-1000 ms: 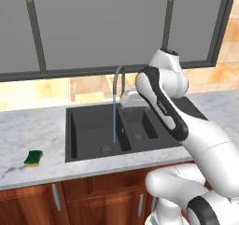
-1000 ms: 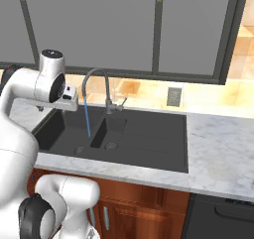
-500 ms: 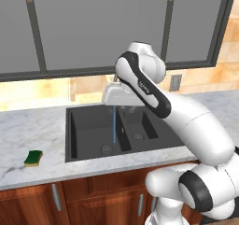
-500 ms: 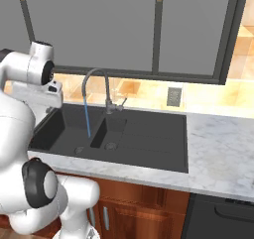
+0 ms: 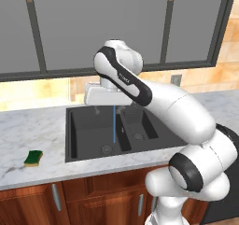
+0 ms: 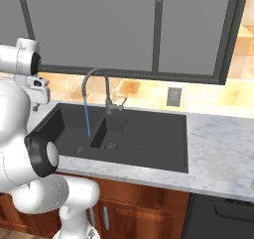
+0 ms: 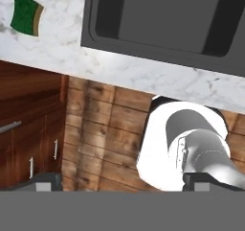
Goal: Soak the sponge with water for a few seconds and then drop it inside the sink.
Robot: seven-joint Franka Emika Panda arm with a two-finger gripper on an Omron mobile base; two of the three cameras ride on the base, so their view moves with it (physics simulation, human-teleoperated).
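The water (image 5: 115, 124) is running into the sink's (image 5: 84, 130) left basin. The sponge (image 5: 33, 158) is lying on the worktop (image 5: 32, 126), left of it. The tool (image 7: 119, 179) is holding nothing, fingertips wide apart.

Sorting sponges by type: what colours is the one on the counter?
The sponge has a green top over a yellow body, clearest in the hand view.

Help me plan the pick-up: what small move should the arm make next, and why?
Probably swing the tool left and down toward the sponge. The sponge lies untouched on the counter left of the sink, while the water already runs into the left basin. The hand hangs in front of the sink, short of the counter's front edge, holding nothing.
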